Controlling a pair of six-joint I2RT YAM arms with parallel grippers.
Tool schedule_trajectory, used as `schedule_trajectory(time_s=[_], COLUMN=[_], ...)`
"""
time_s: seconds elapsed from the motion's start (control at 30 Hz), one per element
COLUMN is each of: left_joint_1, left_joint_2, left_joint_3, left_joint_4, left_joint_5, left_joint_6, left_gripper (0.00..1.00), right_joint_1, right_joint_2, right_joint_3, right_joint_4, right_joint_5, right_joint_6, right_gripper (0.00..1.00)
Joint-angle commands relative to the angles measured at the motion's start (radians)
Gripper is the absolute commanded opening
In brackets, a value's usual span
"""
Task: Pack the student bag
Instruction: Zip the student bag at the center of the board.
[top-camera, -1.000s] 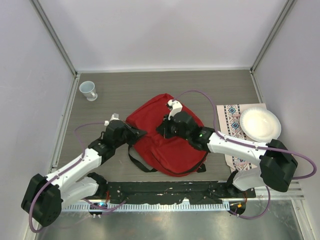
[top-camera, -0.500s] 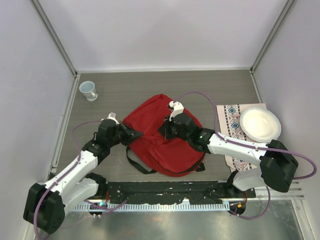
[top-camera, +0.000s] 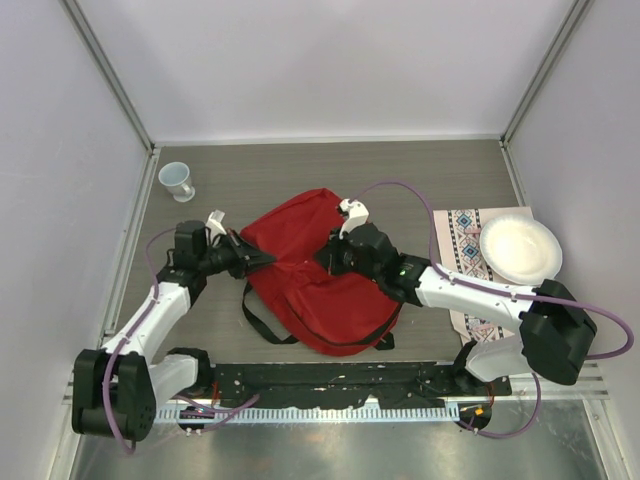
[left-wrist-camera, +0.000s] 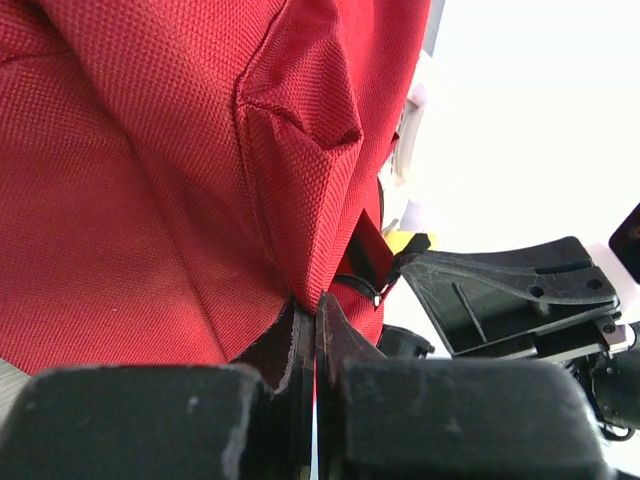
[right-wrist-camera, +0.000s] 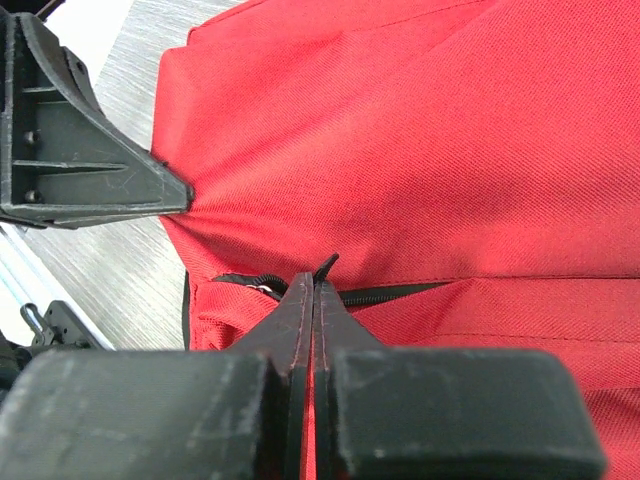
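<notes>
The student bag (top-camera: 310, 285), a large red backpack, lies flat at the middle of the table. My left gripper (top-camera: 262, 258) is at its left edge, shut on a fold of red fabric (left-wrist-camera: 300, 200), which it draws into a peak. In the left wrist view the jaws (left-wrist-camera: 315, 308) press together with cloth between them. My right gripper (top-camera: 322, 258) is over the bag's upper middle, shut on the black zipper pull (right-wrist-camera: 326, 268) of the zipper line (right-wrist-camera: 390, 294). The left gripper's fingers (right-wrist-camera: 150, 190) show in the right wrist view, touching the bag's corner.
A white cup (top-camera: 178, 181) stands at the back left. A patterned cloth (top-camera: 462, 262) with a white plate (top-camera: 520, 249) on it lies at the right. Black straps (top-camera: 262, 325) trail from the bag toward the near edge.
My left arm has swung left and back, dragging the bag's left edge with it, so the bag is stretched leftward. The right gripper has barely moved.
</notes>
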Motion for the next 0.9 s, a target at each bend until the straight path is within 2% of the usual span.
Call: schedule_trajectory(time_s=[0.0, 0.03, 0.07, 0.1, 0.17, 0.2, 0.27, 0.3, 0.4, 0.53, 0.63, 0.87], left_joint_1=[0.054, 0.054, 0.054, 0.054, 0.054, 0.054, 0.042, 0.030, -0.059, -0.244, -0.338, -0.430], left_joint_2=[0.036, 0.043, 0.050, 0.049, 0.038, 0.017, -0.019, -0.057, -0.115, -0.200, -0.212, -0.253], left_joint_3=[0.037, 0.031, 0.031, 0.034, 0.044, 0.049, 0.061, 0.066, 0.067, 0.040, 0.028, 0.052], left_joint_4=[-0.013, 0.010, 0.020, 0.024, 0.032, 0.029, -0.017, -0.049, -0.129, -0.132, -0.141, -0.313], left_joint_5=[0.105, 0.113, 0.124, 0.130, 0.131, 0.125, 0.095, 0.032, -0.086, -0.268, -0.374, -0.568], left_joint_6=[0.077, 0.071, 0.063, 0.059, 0.048, 0.034, 0.022, 0.020, -0.021, -0.153, -0.196, -0.239], left_gripper=[0.00, 0.03, 0.10, 0.28, 0.43, 0.55, 0.68, 0.72, 0.77, 0.77, 0.78, 0.77], right_joint_1=[-0.053, -0.053, -0.053, -0.052, -0.053, -0.052, -0.052, -0.052, -0.052, -0.053, -0.053, -0.052], right_joint_2=[-0.003, 0.002, 0.008, 0.013, 0.030, 0.034, 0.042, 0.045, 0.045, 0.042, 0.040, 0.023], right_joint_3=[0.021, 0.022, 0.022, 0.018, 0.011, 0.007, 0.004, 0.005, 0.010, 0.011, 0.013, 0.011], right_joint_4=[-0.031, -0.027, -0.019, -0.001, 0.018, 0.029, 0.033, 0.035, 0.033, 0.039, 0.039, 0.036], right_joint_5=[0.071, 0.025, 0.006, -0.010, -0.041, -0.040, -0.034, -0.032, -0.031, -0.031, -0.038, -0.035], right_joint_6=[-0.032, -0.028, -0.008, 0.001, 0.017, 0.028, 0.029, 0.029, 0.026, 0.026, 0.026, 0.020], right_gripper=[0.01, 0.01, 0.01, 0.01, 0.01, 0.01, 0.01, 0.01, 0.01, 0.01, 0.01, 0.01])
